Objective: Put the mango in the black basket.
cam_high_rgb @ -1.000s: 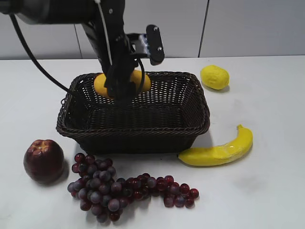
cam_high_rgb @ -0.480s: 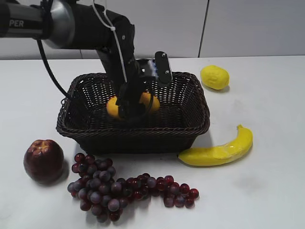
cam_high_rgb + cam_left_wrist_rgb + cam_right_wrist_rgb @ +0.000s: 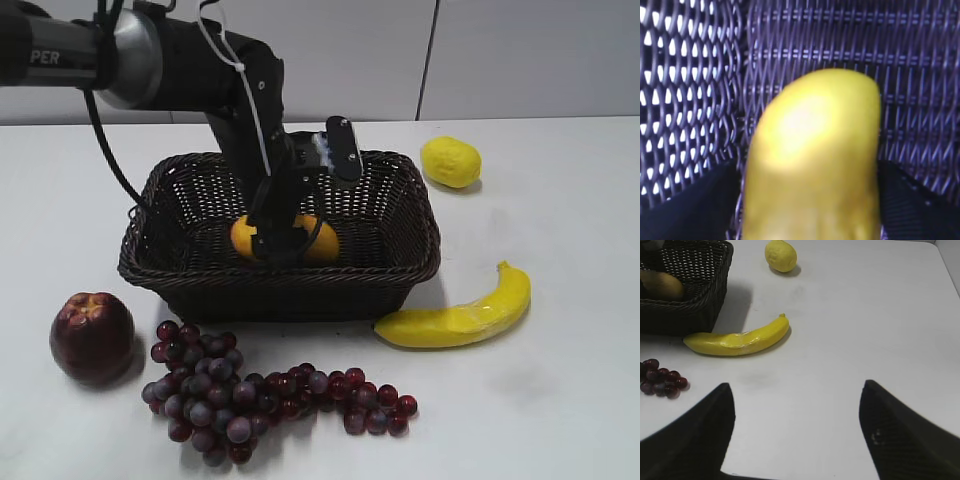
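The yellow-orange mango (image 3: 320, 243) is low inside the black basket (image 3: 400, 250), near its floor. My left gripper (image 3: 282, 237) is open around the mango, reaching down into the basket from the upper left. In the left wrist view the mango (image 3: 815, 155) fills the middle between the two black fingers, with the basket weave (image 3: 690, 100) right behind it. In the right wrist view the mango (image 3: 662, 285) shows in the basket (image 3: 695, 300) at the upper left. My right gripper (image 3: 796, 390) is open and empty above bare table.
A lemon (image 3: 450, 161) lies behind the basket on the right. A banana (image 3: 460, 315) lies at the basket's front right. A bunch of dark grapes (image 3: 250, 390) and a red apple (image 3: 92, 337) lie in front of the basket.
My left gripper has carried the mango from above the basket's back rim down and forward into the basket. The right arm has not moved.
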{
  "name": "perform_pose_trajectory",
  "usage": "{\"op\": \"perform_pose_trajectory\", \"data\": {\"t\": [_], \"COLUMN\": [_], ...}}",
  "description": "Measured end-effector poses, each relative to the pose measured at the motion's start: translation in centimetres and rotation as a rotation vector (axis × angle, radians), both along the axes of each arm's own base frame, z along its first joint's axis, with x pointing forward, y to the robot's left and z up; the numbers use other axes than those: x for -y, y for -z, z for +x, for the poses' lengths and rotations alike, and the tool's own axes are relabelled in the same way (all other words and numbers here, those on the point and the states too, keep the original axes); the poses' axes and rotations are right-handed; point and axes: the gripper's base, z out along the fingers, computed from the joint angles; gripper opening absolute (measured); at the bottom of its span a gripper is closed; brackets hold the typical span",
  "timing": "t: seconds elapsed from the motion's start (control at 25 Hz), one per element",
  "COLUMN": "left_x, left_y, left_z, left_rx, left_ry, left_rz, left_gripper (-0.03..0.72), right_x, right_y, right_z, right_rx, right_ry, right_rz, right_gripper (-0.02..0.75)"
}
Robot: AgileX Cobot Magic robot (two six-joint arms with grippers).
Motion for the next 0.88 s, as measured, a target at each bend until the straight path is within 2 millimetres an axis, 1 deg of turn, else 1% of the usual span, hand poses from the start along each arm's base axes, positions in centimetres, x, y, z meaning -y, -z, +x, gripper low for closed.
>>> {"op": "perform_pose_trajectory", "data": {"t": [0.12, 0.2, 0.32, 0.44, 0.48, 0.6, 0.68, 0.8, 0.88], "left_x": [-0.1, -0.3, -1.4, -3.9, -4.8, -8.9, -12.1, -17.2, -20.7], "left_y": [-0.5, -1.7, -4.3, -7.5, -8.4, -11.5, -12.9, -14.3, -14.6], "left_z": [0.0, -0.1, 0.3, 1.1, 1.4, 2.6, 3.2, 3.9, 3.9], "left_rx": [0.008, 0.039, 0.114, 0.166, 0.178, 0.211, 0.220, 0.210, 0.160], "left_ry": [0.001, 0.012, -0.018, -0.125, -0.168, -0.360, -0.511, -0.799, -0.991], "left_rz": [-0.004, 0.000, 0.013, -0.010, -0.023, -0.073, -0.090, -0.103, -0.096], "left_gripper": [0.664, 0.662, 0.659, 0.654, 0.652, 0.648, 0.644, 0.638, 0.632], "right_x": [0.0, 0.0, 0.0, 0.0, 0.0, 0.0, 0.0, 0.0, 0.0], "right_y": [0.0, 0.0, 0.0, 0.0, 0.0, 0.0, 0.0, 0.0, 0.0], "right_z": [0.0, 0.0, 0.0, 0.0, 0.0, 0.0, 0.0, 0.0, 0.0], "right_rx": [0.000, 0.000, 0.000, 0.000, 0.000, 0.000, 0.000, 0.000, 0.000], "right_ry": [0.000, 0.000, 0.000, 0.000, 0.000, 0.000, 0.000, 0.000, 0.000], "right_rz": [0.000, 0.000, 0.000, 0.000, 0.000, 0.000, 0.000, 0.000, 0.000], "right_gripper": [0.593, 0.593, 0.593, 0.593, 0.593, 0.593, 0.593, 0.593, 0.593]}}
